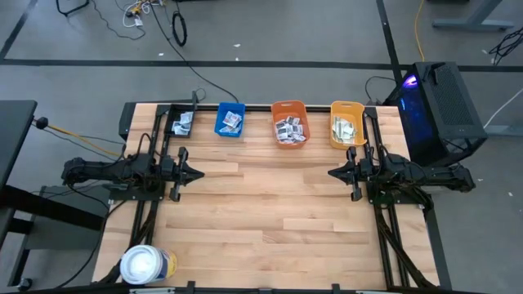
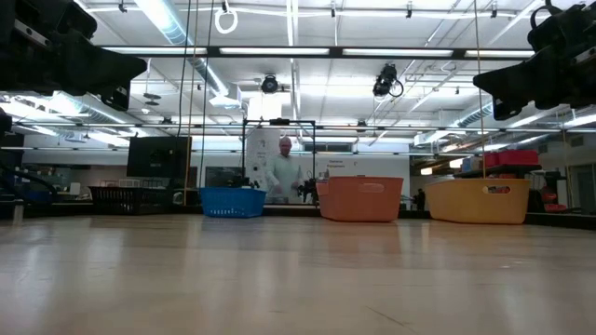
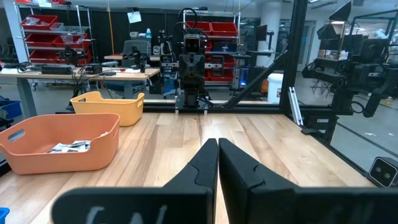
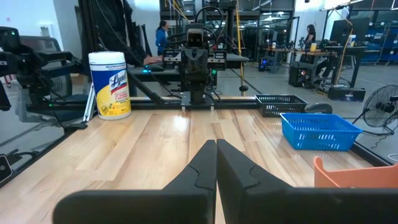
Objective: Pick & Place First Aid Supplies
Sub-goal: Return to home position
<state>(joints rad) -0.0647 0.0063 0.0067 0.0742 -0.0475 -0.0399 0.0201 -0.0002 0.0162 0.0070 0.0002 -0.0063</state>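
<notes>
1. A white canister (image 1: 147, 265) stood at the near left corner.
2. Mid-table, the left gripper (image 1: 196, 174) and right gripper (image 1: 333, 173) hung well apart, jaws clenched, empty.
3. Far edge (left to right): black basket (image 1: 181, 109), blue bin (image 1: 232, 104), orange bin (image 1: 288, 104) and yellow bin (image 1: 347, 104), each holding first aid packets (image 1: 290, 129).

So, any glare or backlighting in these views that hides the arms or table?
High view: even light, just a blue glow on the computer tower. Low view: ceiling lights turn the left arm and right arm into silhouettes. Right wrist view: a glare patch on the table.
</notes>
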